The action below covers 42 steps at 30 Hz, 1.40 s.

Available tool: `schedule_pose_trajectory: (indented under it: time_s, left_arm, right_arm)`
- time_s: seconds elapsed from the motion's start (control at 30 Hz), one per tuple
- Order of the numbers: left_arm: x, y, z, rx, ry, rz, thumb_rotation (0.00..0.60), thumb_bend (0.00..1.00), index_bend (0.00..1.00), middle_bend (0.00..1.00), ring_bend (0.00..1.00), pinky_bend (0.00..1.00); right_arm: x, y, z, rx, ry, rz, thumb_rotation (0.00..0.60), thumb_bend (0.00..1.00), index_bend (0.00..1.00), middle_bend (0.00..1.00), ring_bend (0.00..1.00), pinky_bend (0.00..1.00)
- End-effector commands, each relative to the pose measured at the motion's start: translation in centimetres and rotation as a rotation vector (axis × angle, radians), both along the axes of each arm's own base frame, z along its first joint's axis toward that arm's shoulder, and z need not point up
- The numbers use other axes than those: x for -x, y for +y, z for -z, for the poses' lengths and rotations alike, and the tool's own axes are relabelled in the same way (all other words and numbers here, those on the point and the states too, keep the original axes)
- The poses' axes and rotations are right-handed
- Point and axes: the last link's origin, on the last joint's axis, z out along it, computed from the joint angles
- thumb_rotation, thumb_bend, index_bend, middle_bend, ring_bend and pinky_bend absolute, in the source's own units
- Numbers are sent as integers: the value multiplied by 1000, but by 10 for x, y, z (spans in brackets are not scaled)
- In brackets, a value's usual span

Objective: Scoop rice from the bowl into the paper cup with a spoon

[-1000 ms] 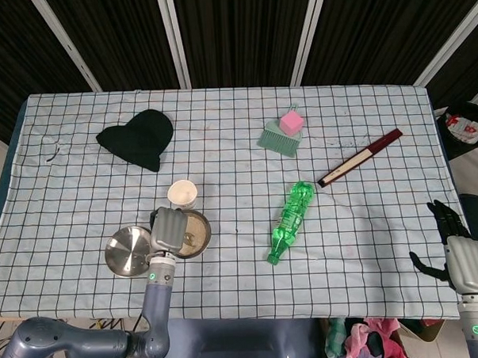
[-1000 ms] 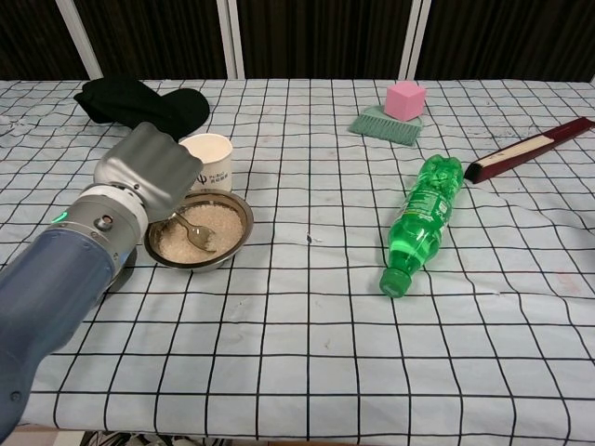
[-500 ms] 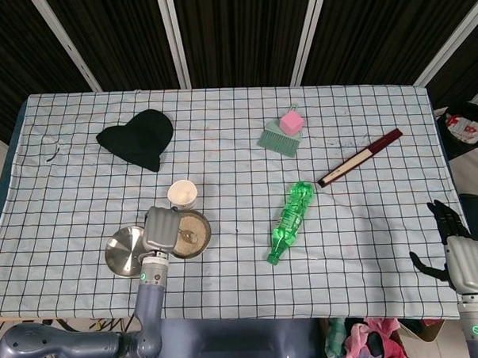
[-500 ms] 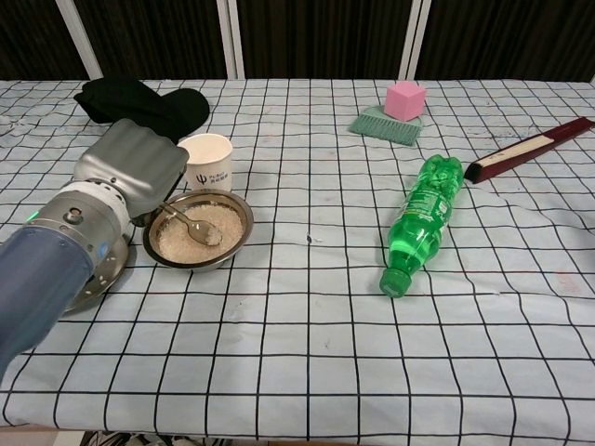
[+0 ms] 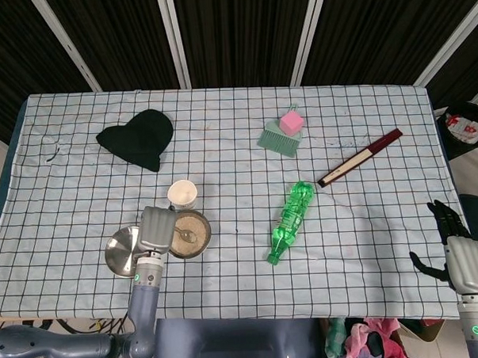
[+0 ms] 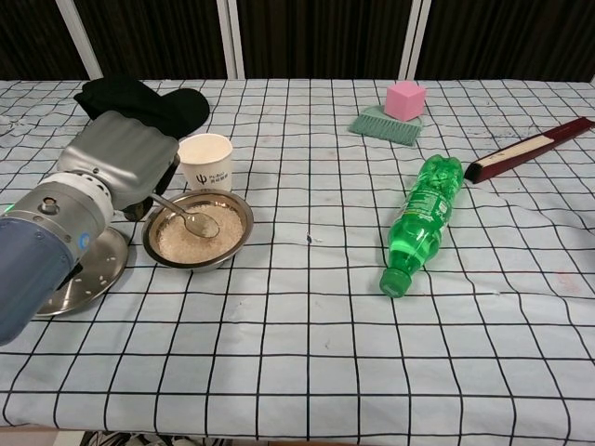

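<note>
A table (image 5: 369, 245) stood under a pale cloth (image 6: 307, 353) ruled with a black grid, reaching to its far edge. Behind it ran a dark ribbed wall (image 5: 241, 36) crossed by slanting white bars (image 5: 173, 39). At the near right lay crumpled clothes (image 5: 365, 336)

Bench under a blue-and-white checked cloth (image 5: 369, 245). Black knit hat (image 5: 138, 138) upper left. Green dustpan brush (image 5: 277, 138) upper centre, pink cube (image 5: 290, 122) touching its top edge. Dark red closed folding fan (image 5: 359, 156) at right, lying diagonally. Green plastic bottle (image 5: 289, 219) on its side, centre. Shiny metal lid (image 5: 119, 251) lower left.
</note>
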Motion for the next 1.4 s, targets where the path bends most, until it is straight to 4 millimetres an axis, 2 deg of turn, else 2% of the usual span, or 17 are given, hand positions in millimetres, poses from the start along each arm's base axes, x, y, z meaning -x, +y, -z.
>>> schedule_pose_trajectory:
  time_s: [0.03,0.53,0.87,1.1,1.4]
  left_arm:
    - [-1,0,-6,-7,1,9,600,541,803,1000,1000,1000]
    - [-14,14,-38,-36,-34,1,600,541,803,1000,1000,1000]
    - [-31,36,-64,-83,-21,26,600,540,803,1000,1000,1000]
    - [-27,54,-76,-104,-14,-12,600,541,803,1000,1000,1000]
    - [-18,74,-75,-100,15,-45,600,540,803,1000,1000,1000]
  right_arm:
    - [0,0,0,1,0,0,600,228,0,0,0,187]
    - [0,0,0,3,-3,2,600,227,0,0,0,187]
    - [0,0,-1,5,-1,3,600,227,0,0,0,187]
    - [1,0,-1,4,3,5,600,228,0,0,0,187]
    - [0,-1,0,7,4,7,600,228,0,0,0,187]
